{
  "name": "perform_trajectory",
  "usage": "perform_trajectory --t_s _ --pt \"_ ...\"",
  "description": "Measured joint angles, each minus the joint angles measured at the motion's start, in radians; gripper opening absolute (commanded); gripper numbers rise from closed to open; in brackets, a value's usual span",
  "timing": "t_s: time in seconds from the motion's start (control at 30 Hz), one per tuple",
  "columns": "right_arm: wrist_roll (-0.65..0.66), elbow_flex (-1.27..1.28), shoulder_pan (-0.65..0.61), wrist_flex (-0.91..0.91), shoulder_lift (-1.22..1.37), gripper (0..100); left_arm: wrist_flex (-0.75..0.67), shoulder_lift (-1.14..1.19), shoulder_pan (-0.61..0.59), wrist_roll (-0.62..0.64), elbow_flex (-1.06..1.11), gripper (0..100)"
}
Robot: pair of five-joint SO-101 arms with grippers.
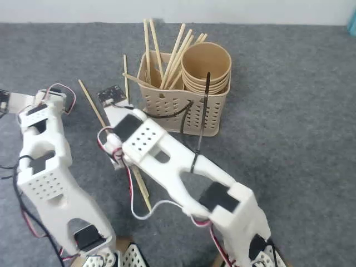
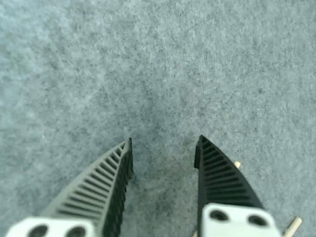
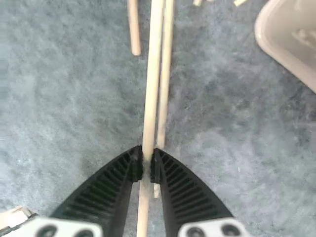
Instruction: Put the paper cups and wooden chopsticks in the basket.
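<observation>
As a judgement, the task is approx. two thirds done. The paper cups [image 1: 206,61] stand stacked inside the basket [image 1: 183,119], and a bunch of chopsticks [image 1: 172,53] leans in it next to them. Left to do: a few loose sticks on the grey carpet [image 1: 300,111].

The high view shows a long chopstick [image 1: 92,103] lying left of the basket and passing under an arm, but not the grip itself. The right wrist view gives this: the right gripper [image 3: 146,160] has its fingers pressed together on the gripped chopstick [image 3: 153,74], low at the carpet, w/ a second chopstick [image 3: 167,64] just beside it and a third chopstick [image 3: 133,27] near.

The left wrist view shows the left gripper [image 2: 165,145] w/ fingers apart, nothing between them, over bare carpet.
</observation>
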Motion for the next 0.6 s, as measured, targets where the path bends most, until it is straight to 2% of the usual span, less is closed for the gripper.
perform_trajectory --t_s 0.13,0.47,0.6 --pt "0.000 0.190 0.006 -0.141 -0.157 0.9 0.000 0.000 0.000 0.000 0.000 20" --pt "-0.002 0.549 0.127 -0.592 -0.442 0.9 0.000 0.000 0.000 0.000 0.000 20" --pt "0.063 0.684 0.126 -0.752 -0.519 0.9 0.000 0.000 0.000 0.000 0.000 20"
